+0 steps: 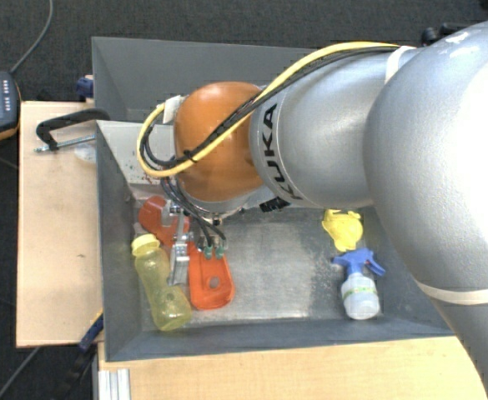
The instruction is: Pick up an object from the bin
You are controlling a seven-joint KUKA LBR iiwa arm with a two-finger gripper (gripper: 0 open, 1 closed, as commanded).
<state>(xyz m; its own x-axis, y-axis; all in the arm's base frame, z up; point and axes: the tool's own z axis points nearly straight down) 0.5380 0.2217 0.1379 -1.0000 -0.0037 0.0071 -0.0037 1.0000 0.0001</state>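
My gripper [179,267] reaches down under the orange wrist cover into the bin's front left part. Its metal tip stands between a translucent yellow bottle [162,294] with a yellow cap on its left and a flat orange plastic piece [209,282] with a hole on its right. It is close to both, and I cannot tell whether it touches either. A red-orange thing [153,214] lies just behind, partly hidden by the wrist.
At the bin's right lie a crumpled yellow thing [343,227] and a white spray bottle [359,290] with a blue trigger head. Bare grey floor spans the middle. The big arm covers the bin's back and right side.
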